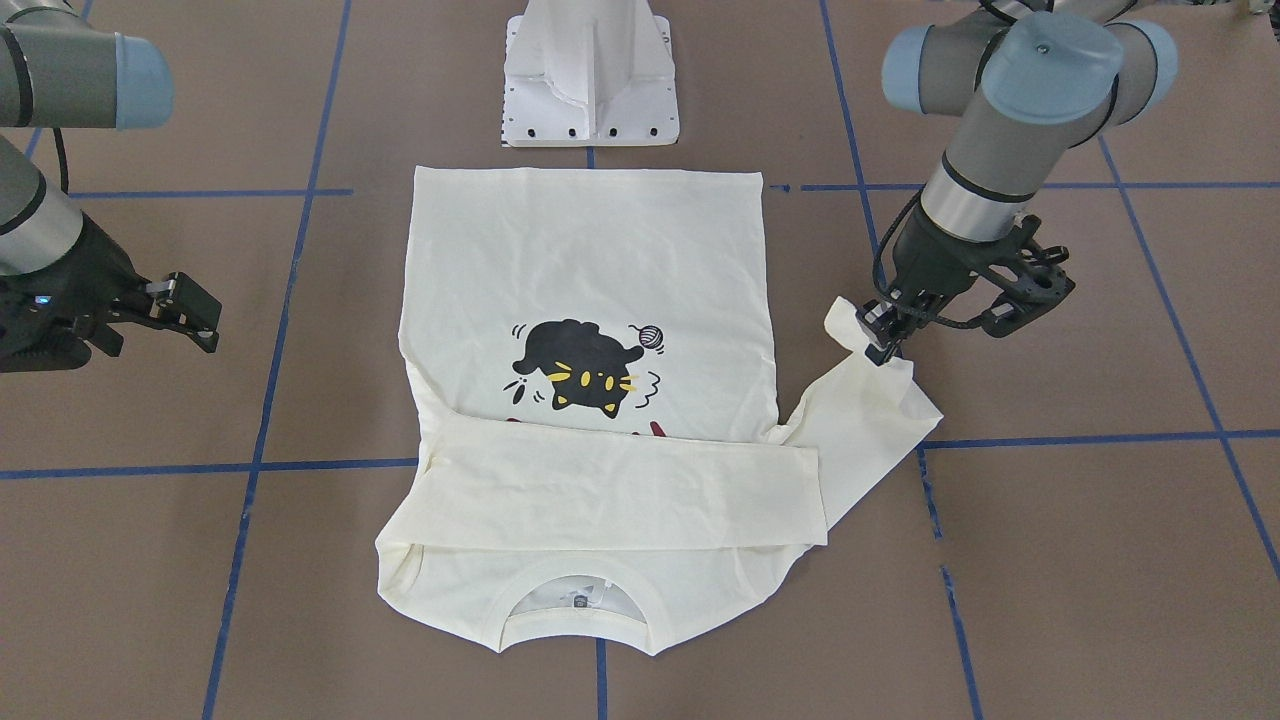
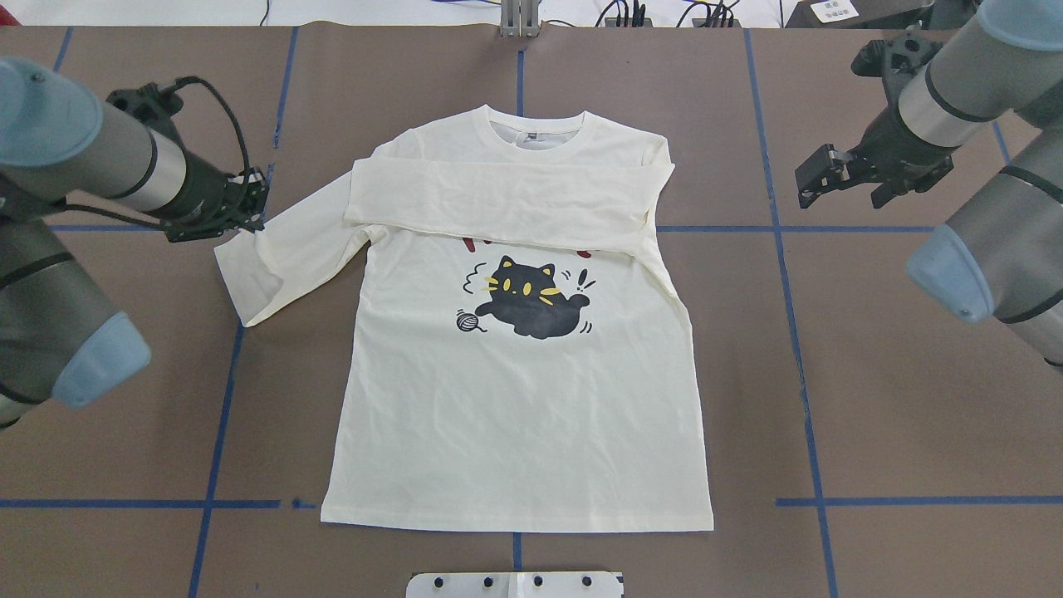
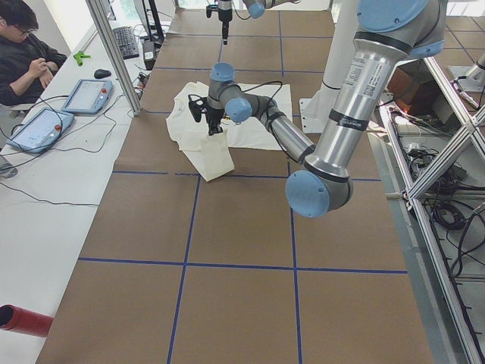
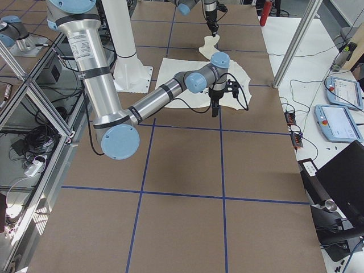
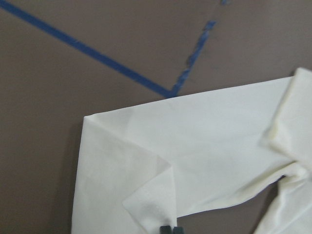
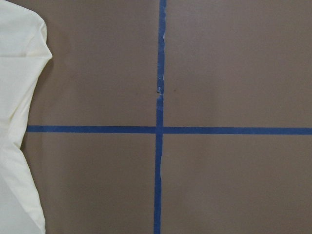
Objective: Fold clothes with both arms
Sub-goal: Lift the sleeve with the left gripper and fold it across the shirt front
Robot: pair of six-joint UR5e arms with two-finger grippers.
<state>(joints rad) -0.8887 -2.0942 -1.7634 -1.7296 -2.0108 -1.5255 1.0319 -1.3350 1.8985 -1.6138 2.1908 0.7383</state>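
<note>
The left claw [image 1: 880, 347] is pressed together. It pinches the end of the loose sleeve [image 1: 862, 420] and holds that end a little way up off the table [image 1: 1050, 560]. The rest of this sleeve lies out to the side of the shirt [image 1: 590, 270], on the robot's left.

The shirt lies flat in the middle of the table with the black cat [image 1: 585, 365] facing up. Its neck points away from the robot. The other sleeve [image 1: 620, 490] is already folded across the chest, just past the cat, and it covers most of the red letters.

The right claw [image 1: 195, 312] is spread and holds nothing. It hangs well apart from the shirt, out on the other side.

I think the step in hand is folding the second sleeve. The next move calls for the left claw to lift the sleeve and carry it across the chest. Then it should lay the sleeve flat on top of the first one. It must not tug the shirt out of place.

Counting: one shirt, two sleeves (one folded, one not), one cat, two claws.
</note>
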